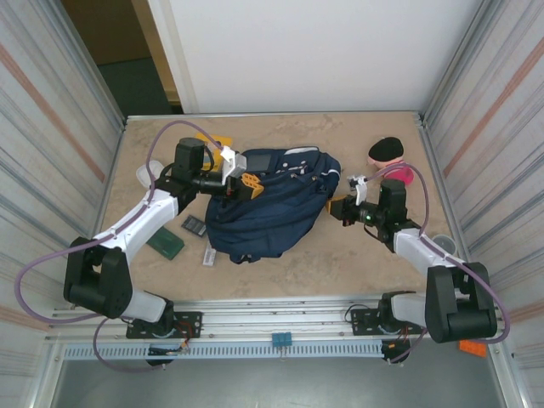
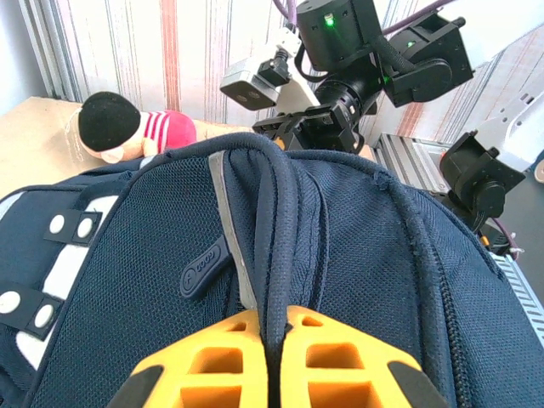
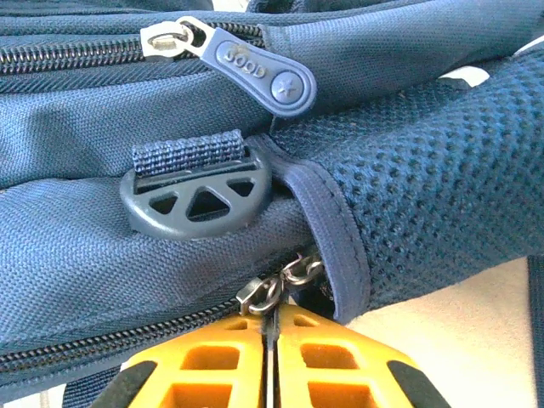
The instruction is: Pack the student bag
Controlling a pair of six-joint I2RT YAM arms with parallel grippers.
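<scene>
The left pincer [image 2: 270, 331] is clamping the student bag's [image 1: 272, 208] top strap [image 2: 277, 212] while the right pincer [image 3: 270, 321] is pinching a zipper pull [image 3: 274, 289] at lower centre, next probably dragging it open.

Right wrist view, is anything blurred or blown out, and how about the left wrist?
Right wrist: zipper pull and buckle crisp, table at lower right washed out. Left wrist: mesh of the student bag sharp, evenly lit, left tool at the bottom edge slightly soft.
</scene>
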